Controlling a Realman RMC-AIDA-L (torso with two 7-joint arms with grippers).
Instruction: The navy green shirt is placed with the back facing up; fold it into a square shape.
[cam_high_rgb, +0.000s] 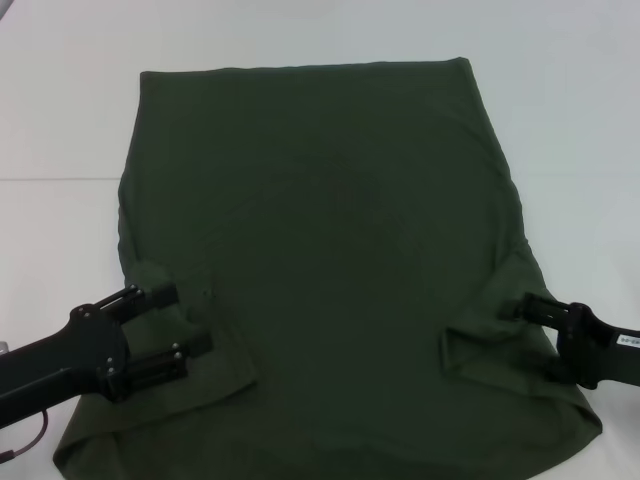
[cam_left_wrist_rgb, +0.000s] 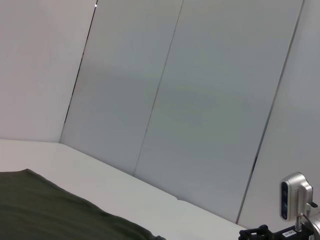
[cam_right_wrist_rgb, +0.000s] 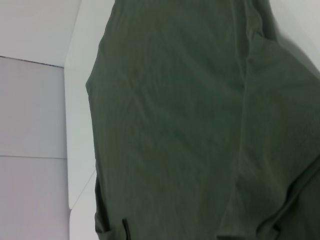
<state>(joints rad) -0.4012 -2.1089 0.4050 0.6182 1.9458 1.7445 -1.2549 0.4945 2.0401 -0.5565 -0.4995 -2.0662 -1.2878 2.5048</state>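
Head view: navy green shirt (cam_high_rgb: 330, 260) flat mid-worktop, both sleeves tucked inward, body unfolded; left hand (cam_high_rgb: 185, 322) spread over left sleeve, right hand (cam_high_rgb: 515, 308) at right sleeve, can't tell grip.

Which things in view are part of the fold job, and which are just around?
In the job:
- navy green shirt, spread on the table
- left gripper, open, over the left sleeve
- right gripper, at the right sleeve

Just around:
- white table
- grey wall panels
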